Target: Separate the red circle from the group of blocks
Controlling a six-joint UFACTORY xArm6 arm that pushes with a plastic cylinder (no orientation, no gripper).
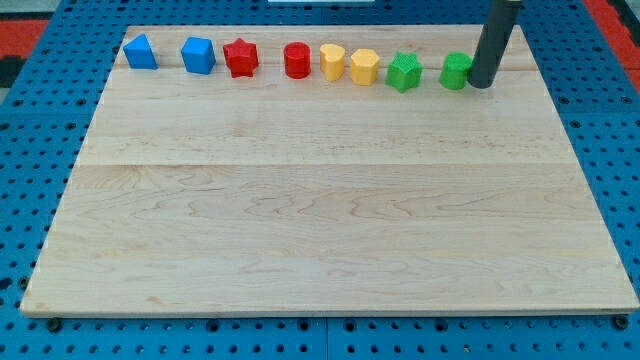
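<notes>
A row of blocks lies along the view's top edge of the wooden board (330,220). From left to right: a blue triangle-like block (140,52), a blue block (198,55), a red star (241,58), the red circle (297,60), a yellow heart-like block (332,61), a yellow hexagon-like block (364,66), a green star (404,72) and a green block (457,71). The red circle stands apart from its neighbours by small gaps. My tip (482,84) is at the row's right end, touching or almost touching the green block's right side, far right of the red circle.
The board rests on a blue perforated table (30,150). The rod rises from the tip toward the view's top right.
</notes>
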